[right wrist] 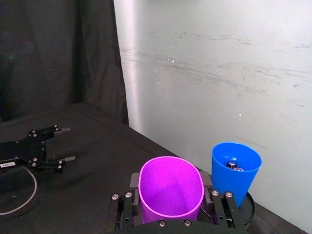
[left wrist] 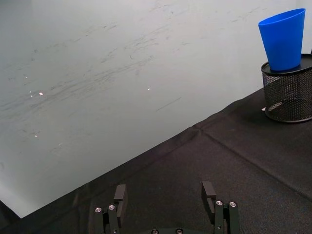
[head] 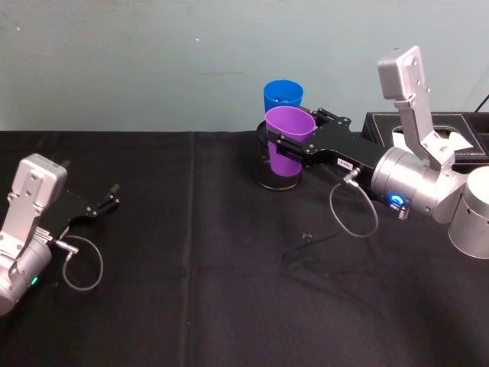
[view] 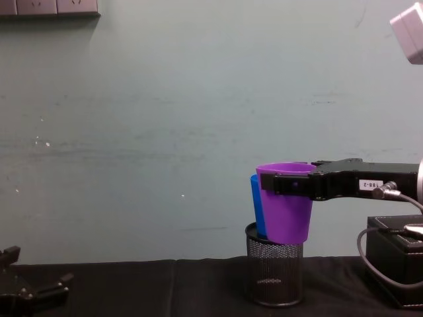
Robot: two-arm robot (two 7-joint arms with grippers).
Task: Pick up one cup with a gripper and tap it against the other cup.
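Holding purple cup [head: 284,164] | right gripper [head: 294,134] clamped below its rim | blue cup [head: 283,95] just beside | left gripper [head: 111,197] open, parked

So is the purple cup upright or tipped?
Upright: purple cup hangs mouth-up, rim level, in the right gripper; left gripper parked open, far left.
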